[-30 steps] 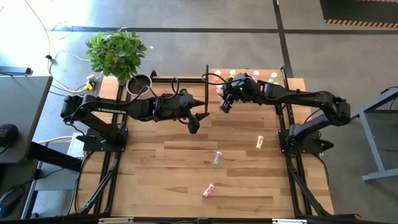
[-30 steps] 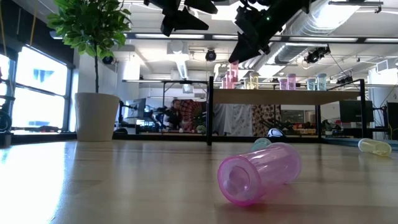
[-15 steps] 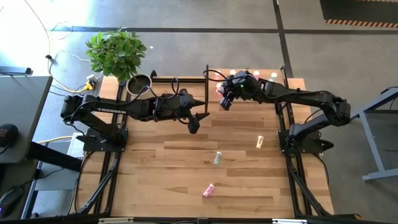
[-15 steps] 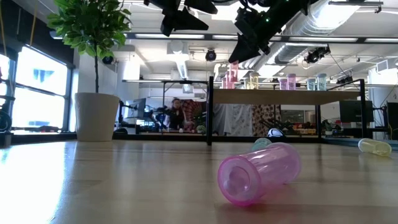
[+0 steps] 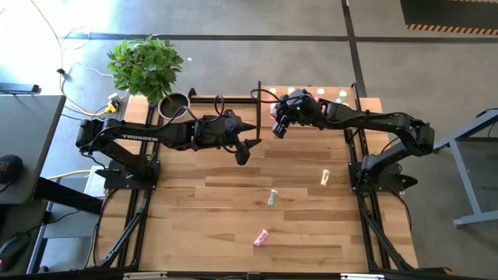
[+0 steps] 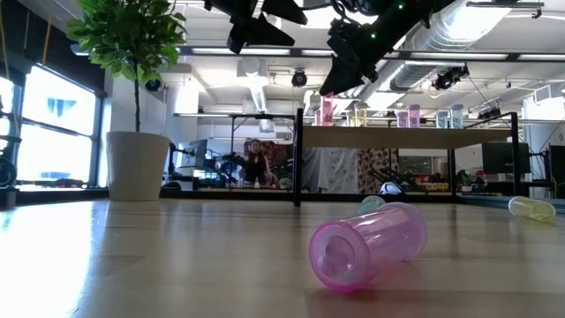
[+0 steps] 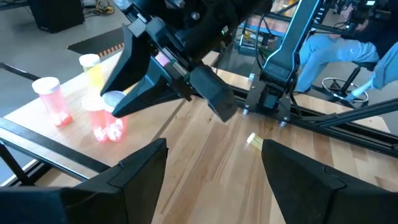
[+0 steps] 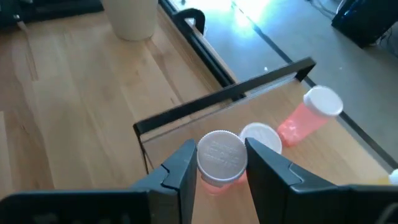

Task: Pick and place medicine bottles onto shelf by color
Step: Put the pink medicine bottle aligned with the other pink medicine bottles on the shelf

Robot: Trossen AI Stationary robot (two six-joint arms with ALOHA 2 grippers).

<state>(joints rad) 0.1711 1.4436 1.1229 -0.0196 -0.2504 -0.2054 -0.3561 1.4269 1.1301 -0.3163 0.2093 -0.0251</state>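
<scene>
The shelf (image 5: 366,105) stands at the table's far right, with a black panel (image 8: 224,99) at its left end. Several medicine bottles stand on it, among them pink-red ones (image 7: 53,102) and a yellow one (image 7: 92,67). My right gripper (image 5: 278,128) hovers over the shelf's left end, shut on a pink-red, white-capped bottle (image 8: 219,158). Beside that bottle stand two more pink-red ones (image 8: 261,137) (image 8: 308,118). My left gripper (image 5: 243,152) hangs open above mid-table with nothing between its fingers. Pink (image 5: 261,238), green (image 5: 272,197) and yellow (image 5: 325,177) bottles lie on their sides on the tabletop. My right gripper pinches the pink-red bottle between its two fingers (image 8: 183,165), just under the white cap (image 8: 219,149). The fingers slant down from above and from the table's right. The bottle is upright below them; I cannot tell whether its base touches the shelf.
A potted plant (image 5: 145,66) stands at the table's far left corner. The near half of the tabletop (image 5: 194,225) holds only the three loose bottles. In the low view the pink bottle (image 6: 366,245) lies closest to the near edge.
</scene>
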